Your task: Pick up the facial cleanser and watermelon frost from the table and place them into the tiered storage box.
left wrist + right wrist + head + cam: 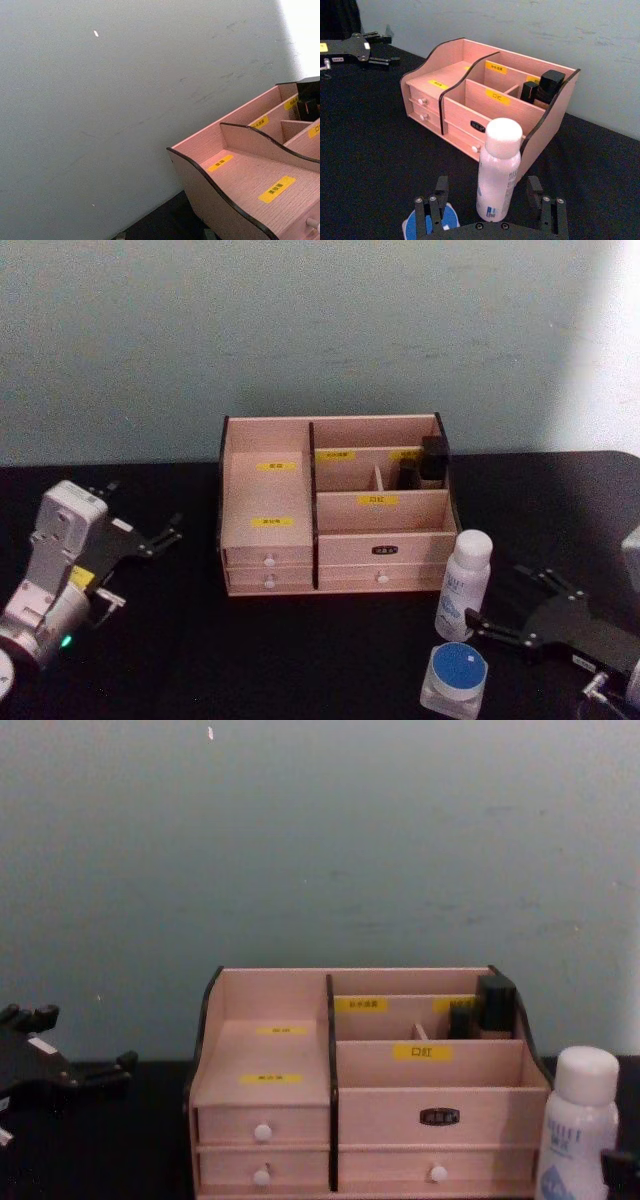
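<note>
the facial cleanser [465,583] stands upright on the black table [300,660] at lower right of the head view, just off the front right corner of the tiered storage box [335,505]. the watermelon frost [455,678] sits near it, toward the bottom edge. the right gripper [496,596] has its fingers spread apart either side of the bottle, not clamped on it. the left gripper [145,505], fingers also apart, hangs at far left, well apart from the box.

Upright white facial cleanser [464,583] and blue-lidded watermelon frost [455,678] right of pinkish tiered storage box [270,495]
</note>
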